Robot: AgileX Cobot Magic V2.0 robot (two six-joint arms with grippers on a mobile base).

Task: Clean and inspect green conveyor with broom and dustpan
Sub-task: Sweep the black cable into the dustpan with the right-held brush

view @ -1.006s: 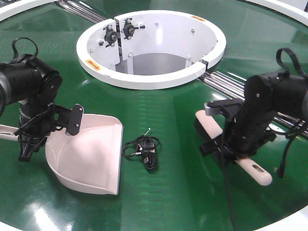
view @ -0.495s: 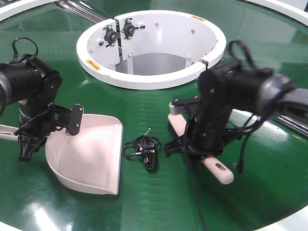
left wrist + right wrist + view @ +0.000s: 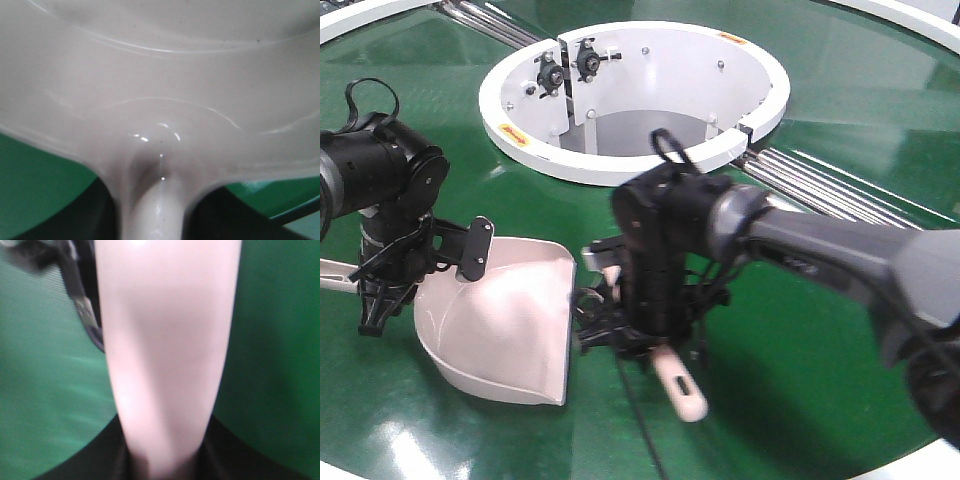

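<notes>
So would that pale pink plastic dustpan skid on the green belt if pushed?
Probably light and stiff: the dustpan looks thin, moulded plastic. Likely slippery on the glossy green conveyor, though the left gripper holding its handle should steady it.

The left arm (image 3: pixel 380 180) is sitting bunched up at the left edge, wrist angling down and to the right, and the left gripper (image 3: pixel 412 282) is clamping its jaws on the handle of the dustpan (image 3: pixel 510 320). The right arm (image 3: pixel 820 250) is reaching in long from the right edge towards the middle, blurred in the front view, wrist tipping downward, and the right gripper (image 3: pixel 642 330) is pinching the broom (image 3: pixel 680 385) mid-handle, jaws closed on it
</notes>
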